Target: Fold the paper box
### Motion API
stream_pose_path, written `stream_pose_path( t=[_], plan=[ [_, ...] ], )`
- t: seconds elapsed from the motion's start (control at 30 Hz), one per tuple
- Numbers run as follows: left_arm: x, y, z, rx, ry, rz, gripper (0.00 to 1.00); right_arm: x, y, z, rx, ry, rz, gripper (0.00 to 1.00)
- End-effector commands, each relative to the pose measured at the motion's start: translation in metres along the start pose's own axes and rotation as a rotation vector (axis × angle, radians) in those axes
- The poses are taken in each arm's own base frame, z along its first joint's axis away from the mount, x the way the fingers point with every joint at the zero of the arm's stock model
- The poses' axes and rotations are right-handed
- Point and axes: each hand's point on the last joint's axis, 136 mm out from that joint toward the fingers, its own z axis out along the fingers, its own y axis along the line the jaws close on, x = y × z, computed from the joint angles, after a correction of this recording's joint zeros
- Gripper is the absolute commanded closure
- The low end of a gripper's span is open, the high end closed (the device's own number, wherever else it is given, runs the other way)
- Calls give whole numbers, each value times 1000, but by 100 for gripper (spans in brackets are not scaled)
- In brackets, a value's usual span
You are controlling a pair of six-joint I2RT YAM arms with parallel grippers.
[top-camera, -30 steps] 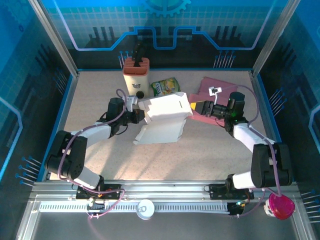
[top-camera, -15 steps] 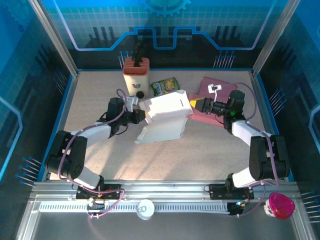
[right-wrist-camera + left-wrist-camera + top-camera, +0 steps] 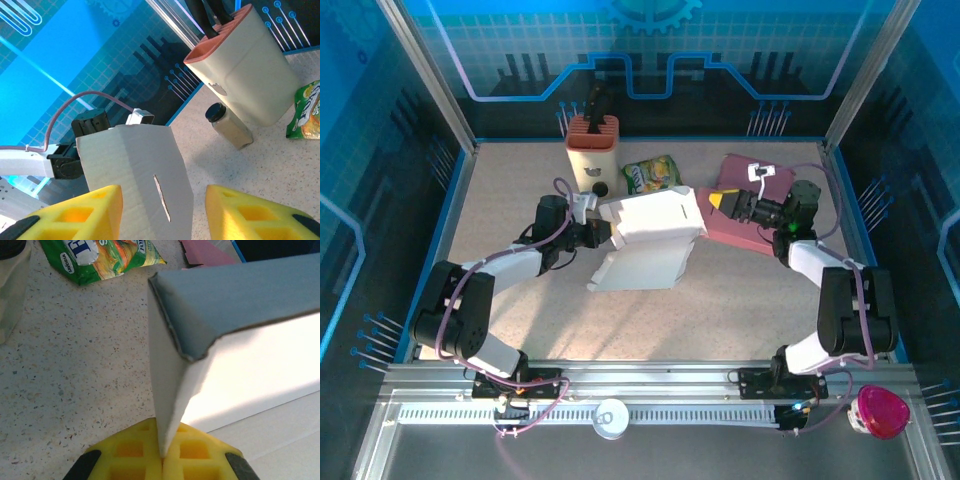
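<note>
There is one white paper box (image 3: pixel 650 240). It sits in the middle of the table (image 3: pixel 520 180), between the two arms. Its top part is lifted up, and a flat flap lies on the table under it. One face has a thin slit in it.

There are two grippers. The left gripper (image 3: pixel 162 459) is squeezed tight on a thin wall of the box at its left end. Its yellow pads (image 3: pixel 130 452) press the card from both sides. The right gripper (image 3: pixel 721 204) is just beside the right end of the box. Its two yellow fingers (image 3: pixel 75 215) are spread apart with nothing between them. I cannot tell if a tip touches the box.

Behind the box stands one knife block (image 3: pixel 592 146). One little bottle (image 3: pixel 600 188) with a black cap is just in front of it. One green snack bag (image 3: pixel 652 173) lies near the block. One pink sheet (image 3: pixel 750 215) lies flat under the right gripper. One pink cup (image 3: pixel 880 412) sits off the table, by the right arm's base.
</note>
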Motion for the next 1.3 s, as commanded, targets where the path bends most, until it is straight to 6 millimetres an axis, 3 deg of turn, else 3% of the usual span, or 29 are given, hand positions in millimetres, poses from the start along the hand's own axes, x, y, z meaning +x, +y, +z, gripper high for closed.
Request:
stream_pose_path(
  t=[0.0, 0.7, 1.27],
  plan=[
    [-14, -12, 1, 50, -15, 17, 100, 3, 7, 7, -52, 28, -22, 55],
    [-13, -19, 1, 34, 3, 27, 100, 20, 34, 27, -97, 78, -88, 57],
    [-15, -25, 0, 0, -1, 52, 100, 37, 36, 36, 193, 159, -241, 60]
  ],
)
